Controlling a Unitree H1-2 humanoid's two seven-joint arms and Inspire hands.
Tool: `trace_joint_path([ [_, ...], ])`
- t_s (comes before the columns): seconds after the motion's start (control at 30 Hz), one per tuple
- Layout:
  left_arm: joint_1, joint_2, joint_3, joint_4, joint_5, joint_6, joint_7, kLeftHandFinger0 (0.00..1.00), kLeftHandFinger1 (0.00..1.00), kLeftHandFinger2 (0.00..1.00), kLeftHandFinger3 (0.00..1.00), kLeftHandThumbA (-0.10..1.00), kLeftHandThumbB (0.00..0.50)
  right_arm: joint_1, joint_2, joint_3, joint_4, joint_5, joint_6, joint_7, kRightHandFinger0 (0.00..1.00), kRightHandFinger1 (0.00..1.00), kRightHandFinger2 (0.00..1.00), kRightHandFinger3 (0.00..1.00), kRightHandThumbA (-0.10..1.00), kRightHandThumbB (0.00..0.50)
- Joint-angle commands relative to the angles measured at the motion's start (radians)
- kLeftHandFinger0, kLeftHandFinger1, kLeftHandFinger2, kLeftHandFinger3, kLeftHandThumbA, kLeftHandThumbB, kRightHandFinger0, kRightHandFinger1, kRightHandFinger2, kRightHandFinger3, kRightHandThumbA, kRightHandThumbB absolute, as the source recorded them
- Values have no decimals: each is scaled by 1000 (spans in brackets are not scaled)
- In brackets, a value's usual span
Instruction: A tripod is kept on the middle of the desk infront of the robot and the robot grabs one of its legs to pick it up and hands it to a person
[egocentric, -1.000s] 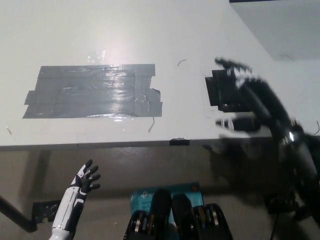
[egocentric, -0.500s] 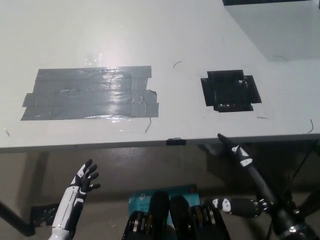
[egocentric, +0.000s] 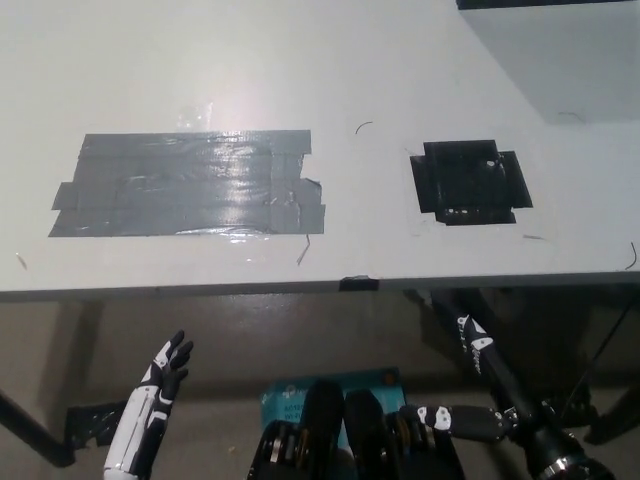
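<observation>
Down at 5 o'clock, below the desk's near edge, the black right hand hangs over the floor. One white-marked part slants up toward the desk and another points left. That hand is open and holds nothing. The white left hand rests at 7 o'clock, raised, fingers spread and holding nothing. The white desk carries a grey duct-tape patch at 10 o'clock and a black tape square at 2 o'clock. The floor beneath is dull grey.
</observation>
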Motion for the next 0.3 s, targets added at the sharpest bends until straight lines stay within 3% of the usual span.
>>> trace_joint_path([
  [0.0,1,16,-9,14,-48,-88,-28,1000,1000,1000,1000,1000,183,1,16,-12,-7,70,-41,52,1000,1000,1000,1000,1000,251],
  [0.07,4,17,-13,16,-41,-88,-29,1000,1000,1000,1000,1000,245,4,20,-11,-5,67,-48,55,1000,1000,1000,1000,1000,234],
  [0.1,6,17,-14,15,-38,-87,-28,1000,1000,1000,1000,1000,252,5,20,-11,-5,67,-50,56,1000,1000,1000,1000,1000,232],
  [0.27,3,28,-23,16,-41,-113,-39,1000,1000,1000,1000,1000,220,0,24,-14,-3,63,-49,58,1000,1000,1000,1000,1000,253],
])
